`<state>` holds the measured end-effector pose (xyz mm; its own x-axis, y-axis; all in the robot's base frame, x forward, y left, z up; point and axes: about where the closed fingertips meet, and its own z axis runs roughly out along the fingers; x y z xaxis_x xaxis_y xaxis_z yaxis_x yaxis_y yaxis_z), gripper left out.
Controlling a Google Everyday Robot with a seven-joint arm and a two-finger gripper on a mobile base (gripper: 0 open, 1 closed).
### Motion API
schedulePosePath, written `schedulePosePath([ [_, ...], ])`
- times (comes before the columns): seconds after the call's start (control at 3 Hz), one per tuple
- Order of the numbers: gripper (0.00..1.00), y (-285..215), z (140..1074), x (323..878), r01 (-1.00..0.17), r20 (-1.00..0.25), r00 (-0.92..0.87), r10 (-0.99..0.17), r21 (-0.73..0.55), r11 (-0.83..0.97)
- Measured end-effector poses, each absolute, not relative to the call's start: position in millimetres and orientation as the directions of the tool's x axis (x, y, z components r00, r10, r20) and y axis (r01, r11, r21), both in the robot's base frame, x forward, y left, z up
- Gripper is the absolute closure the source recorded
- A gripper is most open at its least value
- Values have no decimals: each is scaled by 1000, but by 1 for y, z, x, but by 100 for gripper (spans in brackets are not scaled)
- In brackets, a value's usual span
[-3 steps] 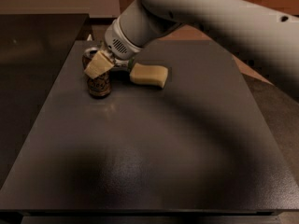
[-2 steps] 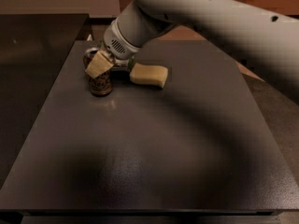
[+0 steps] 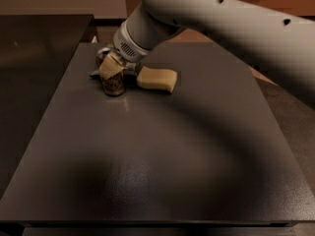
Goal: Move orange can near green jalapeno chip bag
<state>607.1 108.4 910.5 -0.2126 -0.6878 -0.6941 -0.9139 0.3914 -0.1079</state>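
Note:
The orange can (image 3: 114,85) stands upright at the far left of the dark table (image 3: 162,161), its dark brownish sides showing below my gripper. My gripper (image 3: 112,65) comes down from the upper right and is opening at the can's upper part, with one tan finger pad (image 3: 110,68) across its front. The can sits just left of the sponge, with a small gap. The green jalapeno chip bag is hidden; only a thin pale sliver (image 3: 95,74) shows behind the gripper, and I cannot tell what it is.
A pale yellow sponge block (image 3: 156,78) lies right of the can. My thick white arm (image 3: 231,23) spans the upper right. A second dark surface (image 3: 39,58) adjoins on the left. The table's front edge (image 3: 157,222) is near.
The can and my gripper have shifted a little to the right, closer to the sponge. The sponge has not moved.

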Motion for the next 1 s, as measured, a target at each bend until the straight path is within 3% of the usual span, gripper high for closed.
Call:
schedulePosePath([
  [0.33, 13, 110, 911, 606, -915, -694, -210, -689, -109, 388],
  [0.67, 0, 111, 911, 605, -916, -694, -208, -690, -109, 386],
  [1.0, 0, 111, 911, 605, -916, -694, -208, -690, -109, 386],
])
